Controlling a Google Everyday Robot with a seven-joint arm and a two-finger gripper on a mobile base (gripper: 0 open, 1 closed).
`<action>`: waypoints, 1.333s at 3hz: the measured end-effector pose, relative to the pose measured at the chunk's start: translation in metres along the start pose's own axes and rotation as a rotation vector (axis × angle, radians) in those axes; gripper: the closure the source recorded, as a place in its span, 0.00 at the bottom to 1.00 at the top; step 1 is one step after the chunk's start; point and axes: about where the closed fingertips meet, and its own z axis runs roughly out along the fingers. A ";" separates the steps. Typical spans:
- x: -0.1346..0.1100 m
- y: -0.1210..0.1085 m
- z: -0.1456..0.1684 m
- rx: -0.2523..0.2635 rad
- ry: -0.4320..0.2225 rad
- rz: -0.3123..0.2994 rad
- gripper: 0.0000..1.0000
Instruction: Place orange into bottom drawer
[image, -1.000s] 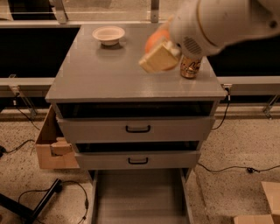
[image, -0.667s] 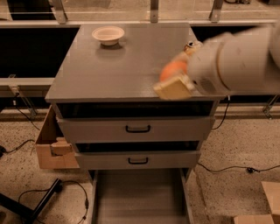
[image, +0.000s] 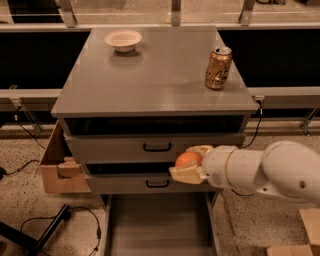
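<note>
The orange (image: 187, 159) is a small round fruit held between the cream fingers of my gripper (image: 190, 162). The gripper is shut on it in front of the middle drawer, right of that drawer's black handle. My white arm comes in from the right. The bottom drawer (image: 160, 222) is pulled out below the gripper, a wide shallow grey tray with a bare flat floor. The orange hangs above the drawer's back right part.
A cream-white bowl (image: 123, 39) and a gold can (image: 218, 68) stand on the grey cabinet top (image: 150, 80). A cardboard box (image: 60, 167) sits left of the cabinet. A black cable (image: 45, 225) lies on the floor at lower left. More cardboard (image: 300, 235) lies at lower right.
My gripper has carried the orange down from above the cabinet top to in front of the middle drawer, above the open bottom drawer. The can is now uncovered.
</note>
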 end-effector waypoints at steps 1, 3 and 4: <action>0.043 0.005 0.051 -0.074 -0.035 0.084 1.00; 0.090 0.009 0.082 -0.098 -0.053 0.189 1.00; 0.141 -0.001 0.099 -0.091 -0.025 0.311 1.00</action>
